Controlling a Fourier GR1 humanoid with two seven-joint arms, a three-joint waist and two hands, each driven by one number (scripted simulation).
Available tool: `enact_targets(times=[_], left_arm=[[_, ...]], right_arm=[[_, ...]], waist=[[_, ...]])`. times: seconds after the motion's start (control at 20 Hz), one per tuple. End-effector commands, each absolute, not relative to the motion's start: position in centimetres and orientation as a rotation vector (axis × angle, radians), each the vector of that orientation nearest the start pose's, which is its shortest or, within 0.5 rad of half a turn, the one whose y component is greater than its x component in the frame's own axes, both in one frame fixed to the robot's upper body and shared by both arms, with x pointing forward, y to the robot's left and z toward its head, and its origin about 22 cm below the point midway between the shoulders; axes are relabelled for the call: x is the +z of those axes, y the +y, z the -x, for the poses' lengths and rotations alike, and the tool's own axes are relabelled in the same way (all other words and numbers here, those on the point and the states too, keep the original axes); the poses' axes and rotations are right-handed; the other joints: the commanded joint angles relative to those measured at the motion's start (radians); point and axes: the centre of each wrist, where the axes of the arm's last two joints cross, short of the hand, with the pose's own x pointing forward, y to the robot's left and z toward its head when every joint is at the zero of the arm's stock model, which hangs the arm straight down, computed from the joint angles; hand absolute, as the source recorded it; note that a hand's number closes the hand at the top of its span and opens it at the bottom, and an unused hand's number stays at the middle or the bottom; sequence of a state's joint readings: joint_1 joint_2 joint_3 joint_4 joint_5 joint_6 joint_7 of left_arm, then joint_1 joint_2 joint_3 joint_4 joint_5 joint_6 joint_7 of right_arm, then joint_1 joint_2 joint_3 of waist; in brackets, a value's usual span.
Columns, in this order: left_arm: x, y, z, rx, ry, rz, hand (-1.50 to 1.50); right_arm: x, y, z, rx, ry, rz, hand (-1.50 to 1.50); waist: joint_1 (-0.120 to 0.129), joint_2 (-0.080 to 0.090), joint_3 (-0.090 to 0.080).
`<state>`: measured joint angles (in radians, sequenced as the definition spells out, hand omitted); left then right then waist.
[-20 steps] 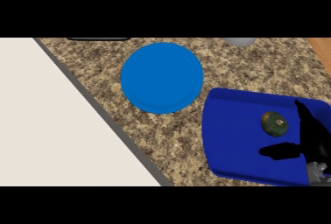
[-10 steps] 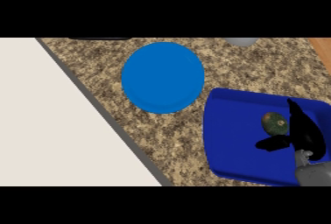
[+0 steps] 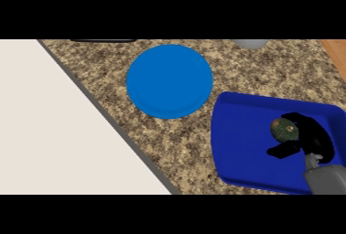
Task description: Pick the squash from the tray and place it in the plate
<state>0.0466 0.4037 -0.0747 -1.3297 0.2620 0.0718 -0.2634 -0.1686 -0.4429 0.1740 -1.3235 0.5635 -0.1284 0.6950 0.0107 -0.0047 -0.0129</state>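
A dark green, mottled squash [image 3: 283,129] lies in the blue tray [image 3: 243,137] at the right of the head view. My right hand [image 3: 312,138] comes in from the lower right on its grey forearm [image 3: 327,179]. Its fingers arch over the squash from the far side and its thumb [image 3: 282,150] sits just below it, so the hand is curled round the squash. The round blue plate [image 3: 170,81] stands on the speckled counter, up and to the left of the tray, with nothing on it. My left hand does not show.
A grey rounded object [image 3: 251,43] and a dark item [image 3: 103,40] sit at the counter's far edge. A pale surface [image 3: 54,132] borders the counter on the left. A wooden strip [image 3: 335,51] runs along the upper right.
My right hand has gone from spread fingers beside the squash to fingers and thumb curled round it, and the forearm has come further into view. The squash has hardly moved.
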Motion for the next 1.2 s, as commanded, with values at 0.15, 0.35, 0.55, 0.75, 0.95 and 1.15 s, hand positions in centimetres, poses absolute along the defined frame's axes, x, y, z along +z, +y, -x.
enact_targets(times=[0.15,0.35,0.55,0.75,0.95,1.15], left_arm=[[-2.8,30.3,-24.9,-0.152,-1.531,-0.165,0.0],[-1.9,29.3,-25.5,-0.123,-1.536,-0.165,0.0],[-3.5,29.3,-24.9,-0.142,-1.546,-0.159,0.0],[-3.1,30.3,-24.2,-0.16,-1.555,-0.129,0.0],[-1.8,31.4,-24.2,-0.143,-1.546,-0.145,0.0],[-1.9,29.6,-25.6,-0.156,-1.547,-0.147,0.0]], right_arm=[[0.9,-29.1,-29.6,0.561,-0.87,0.908,1.5],[-1.3,-30.6,-29.0,0.571,-0.903,0.969,1.5],[1.4,-30.2,-30.8,0.667,-1.03,1.085,1.5],[4.6,-33.0,-32.5,0.961,-1.215,0.934,1.5],[5.3,-35.1,-33.4,1.048,-1.381,0.834,1.5],[8.4,-35.6,-35.0,1.062,-1.506,0.826,1.5]], waist=[[-0.011,0.006,0.013],[-0.012,0.007,0.014],[-0.01,0.01,0.013],[0.007,0.018,0.016],[0.01,0.013,0.017],[-0.008,0.01,0.014]])
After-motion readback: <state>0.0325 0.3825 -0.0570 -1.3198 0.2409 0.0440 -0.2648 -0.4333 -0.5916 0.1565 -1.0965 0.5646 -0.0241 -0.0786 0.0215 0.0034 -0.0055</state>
